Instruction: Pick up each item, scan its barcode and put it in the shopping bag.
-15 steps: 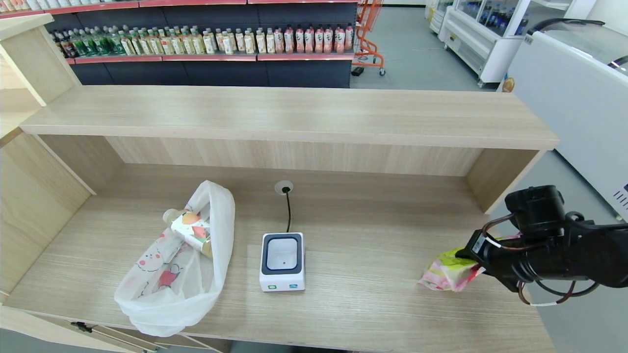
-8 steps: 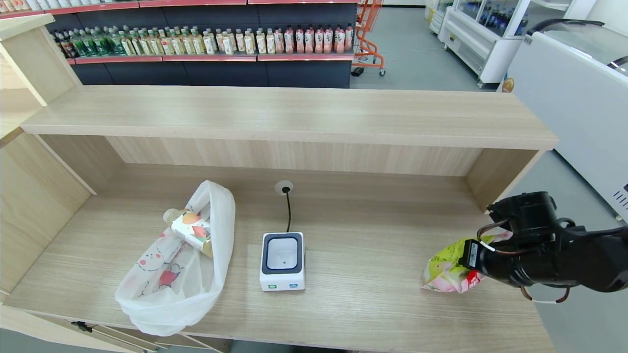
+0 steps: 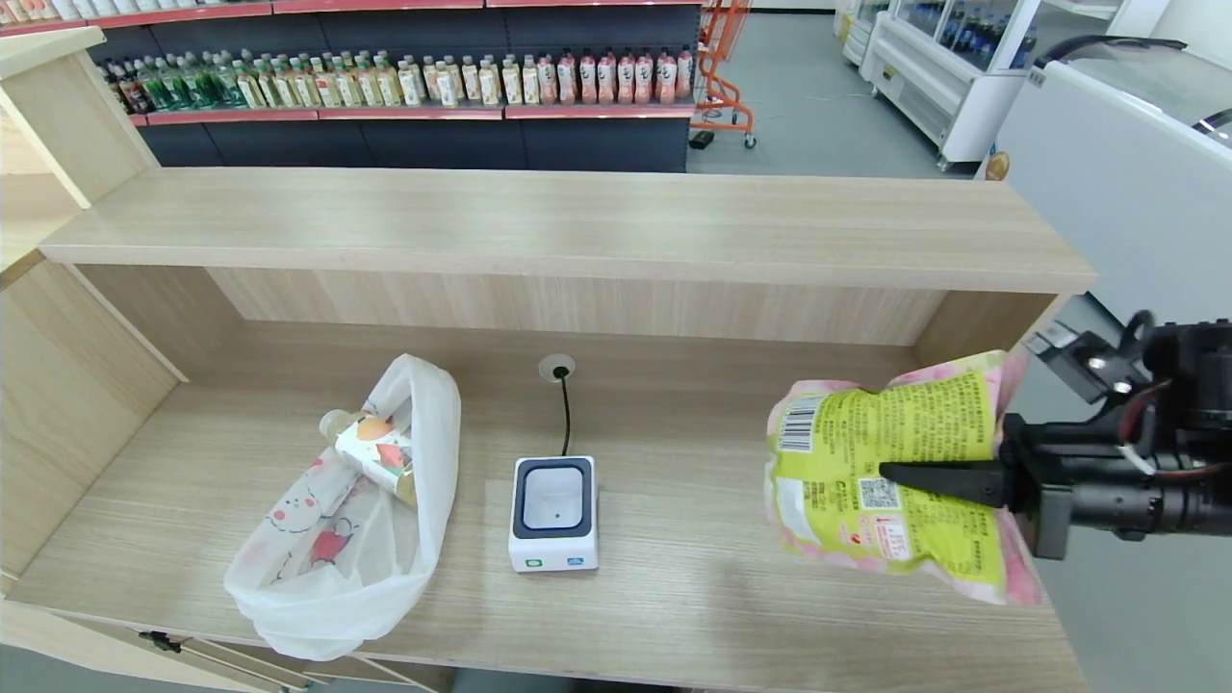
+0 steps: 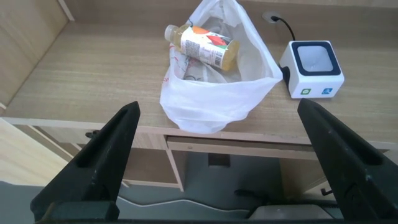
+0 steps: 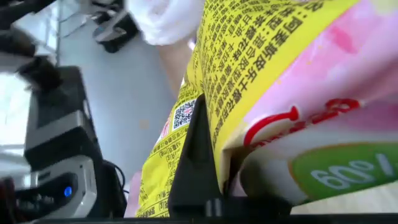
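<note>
A yellow and pink snack pouch (image 3: 890,476) hangs above the right end of the counter, barcode side up toward the head view. My right gripper (image 3: 924,474) is shut on it from the right; one dark finger (image 5: 199,155) lies across its printed face. The white barcode scanner (image 3: 553,513) sits mid-counter. Left of it lies the white shopping bag (image 3: 332,553), mouth open, with a juice bottle (image 3: 371,452) inside. My left gripper (image 4: 224,162) is open, held off the counter's front edge, facing the shopping bag (image 4: 217,93) and the scanner (image 4: 314,60).
The counter (image 3: 693,577) has a raised wooden ledge (image 3: 568,226) at the back and side walls at both ends. A black cable (image 3: 565,409) runs from the scanner to a hole behind it. Bare wood lies between scanner and pouch.
The right gripper has lifted the pouch off the counter's right end and turned it, so its barcode face now shows. The bag, bottle and scanner have not moved.
</note>
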{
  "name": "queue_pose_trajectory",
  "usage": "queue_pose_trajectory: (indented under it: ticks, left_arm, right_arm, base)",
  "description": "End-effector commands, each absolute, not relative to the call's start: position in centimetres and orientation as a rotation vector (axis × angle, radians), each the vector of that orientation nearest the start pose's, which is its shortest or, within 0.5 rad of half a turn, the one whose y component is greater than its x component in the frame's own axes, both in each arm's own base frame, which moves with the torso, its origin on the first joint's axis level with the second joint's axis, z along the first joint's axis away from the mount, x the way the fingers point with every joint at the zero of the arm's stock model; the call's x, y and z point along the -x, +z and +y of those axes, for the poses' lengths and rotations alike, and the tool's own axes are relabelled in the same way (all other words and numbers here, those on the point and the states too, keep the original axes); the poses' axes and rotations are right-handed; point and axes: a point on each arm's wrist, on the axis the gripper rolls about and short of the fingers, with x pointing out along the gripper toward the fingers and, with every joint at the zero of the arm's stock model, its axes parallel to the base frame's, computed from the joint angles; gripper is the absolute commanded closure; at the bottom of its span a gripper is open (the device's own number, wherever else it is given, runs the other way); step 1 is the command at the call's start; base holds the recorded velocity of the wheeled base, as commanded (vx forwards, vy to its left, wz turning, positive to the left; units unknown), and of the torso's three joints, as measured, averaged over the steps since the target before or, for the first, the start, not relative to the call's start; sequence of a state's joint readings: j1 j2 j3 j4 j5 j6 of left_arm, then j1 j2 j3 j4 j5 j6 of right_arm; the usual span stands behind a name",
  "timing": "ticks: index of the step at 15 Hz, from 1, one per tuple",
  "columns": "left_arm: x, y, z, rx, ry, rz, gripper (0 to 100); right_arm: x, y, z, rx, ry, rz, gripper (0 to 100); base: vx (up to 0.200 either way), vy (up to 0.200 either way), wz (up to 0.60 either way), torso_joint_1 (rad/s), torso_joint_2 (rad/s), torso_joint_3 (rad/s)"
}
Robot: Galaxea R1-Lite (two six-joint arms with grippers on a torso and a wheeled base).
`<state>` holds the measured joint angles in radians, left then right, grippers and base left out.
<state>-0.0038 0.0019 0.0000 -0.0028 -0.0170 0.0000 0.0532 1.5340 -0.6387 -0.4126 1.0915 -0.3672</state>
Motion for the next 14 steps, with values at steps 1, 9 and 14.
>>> queue_pose_trajectory:
  ticks: [1, 9, 14]
  left_arm:
    - [2.3, 7.6, 0.0, 0.0, -0.02, -0.002, 0]
    - [2.3, 7.6, 0.0, 0.0, -0.02, -0.002, 0]
    - [2.3, 7.6, 0.0, 0.0, -0.02, -0.002, 0]
  right_arm:
    - [-21.6, 17.0, 2.9, 0.213, 1.372, -0.002, 100]
    - [-21.4, 12.5, 4.3, 0.468, 1.559, -0.367, 100]
    - [-21.1, 12.7, 5.0, 0.551, 1.58, -0.472, 100]
  base:
    - [0.0, 0.0, 0.0, 0.0, 0.0, 0.0]
    - [0.0, 0.0, 0.0, 0.0, 0.0, 0.0]
    - [0.0, 0.0, 0.0, 0.0, 0.0, 0.0]
